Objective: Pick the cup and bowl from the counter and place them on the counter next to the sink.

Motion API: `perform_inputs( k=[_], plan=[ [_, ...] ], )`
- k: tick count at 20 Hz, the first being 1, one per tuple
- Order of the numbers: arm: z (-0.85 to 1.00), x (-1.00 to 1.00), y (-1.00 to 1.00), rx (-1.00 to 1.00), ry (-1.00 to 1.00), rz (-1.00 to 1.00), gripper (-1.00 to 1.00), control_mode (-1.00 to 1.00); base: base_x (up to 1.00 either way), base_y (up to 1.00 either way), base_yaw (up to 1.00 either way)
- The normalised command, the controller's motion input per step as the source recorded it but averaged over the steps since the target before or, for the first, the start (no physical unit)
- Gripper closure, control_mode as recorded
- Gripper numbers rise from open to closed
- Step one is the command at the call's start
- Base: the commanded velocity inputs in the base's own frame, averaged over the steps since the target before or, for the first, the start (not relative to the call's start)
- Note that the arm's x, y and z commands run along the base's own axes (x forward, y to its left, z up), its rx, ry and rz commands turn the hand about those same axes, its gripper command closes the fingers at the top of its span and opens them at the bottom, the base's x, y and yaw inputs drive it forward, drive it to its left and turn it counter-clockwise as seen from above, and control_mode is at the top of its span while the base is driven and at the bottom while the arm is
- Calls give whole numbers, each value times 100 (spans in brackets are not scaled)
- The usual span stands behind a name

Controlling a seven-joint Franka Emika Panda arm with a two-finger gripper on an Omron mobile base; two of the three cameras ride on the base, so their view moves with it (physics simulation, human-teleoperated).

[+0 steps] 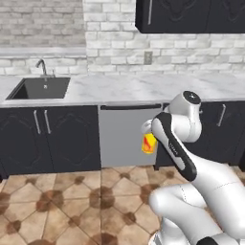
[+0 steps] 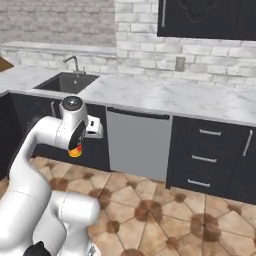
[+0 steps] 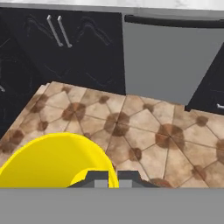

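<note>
Yellow cup (image 3: pixel 52 162) rim between jaws

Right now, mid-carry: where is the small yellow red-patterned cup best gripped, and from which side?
Probably the rim wall, from above the open mouth, which is where the tool is shut on the small yellow red-patterned cup. The thin wall suits the narrow tips, and the cup hangs upright.
</note>
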Motion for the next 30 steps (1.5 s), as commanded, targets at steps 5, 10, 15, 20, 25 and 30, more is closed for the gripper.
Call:
perform_inputs(
  k=[5, 10, 15, 20, 25, 30],
  plan=[
    [0, 0, 0, 0, 0, 0, 100, 100, 69, 46, 0],
    [0, 0, 0, 0, 0, 0, 100, 100, 52, 79, -6],
    [0, 0, 0, 0, 0, 0, 100, 100, 76, 83, -7],
    [0, 0, 0, 0, 0, 0, 100, 100, 81, 62, -8],
    [0, 0, 0, 0, 0, 0, 100, 100, 62, 63, -4],
    [0, 0, 0, 0, 0, 0, 100, 100, 43, 63, 1]
  ],
)
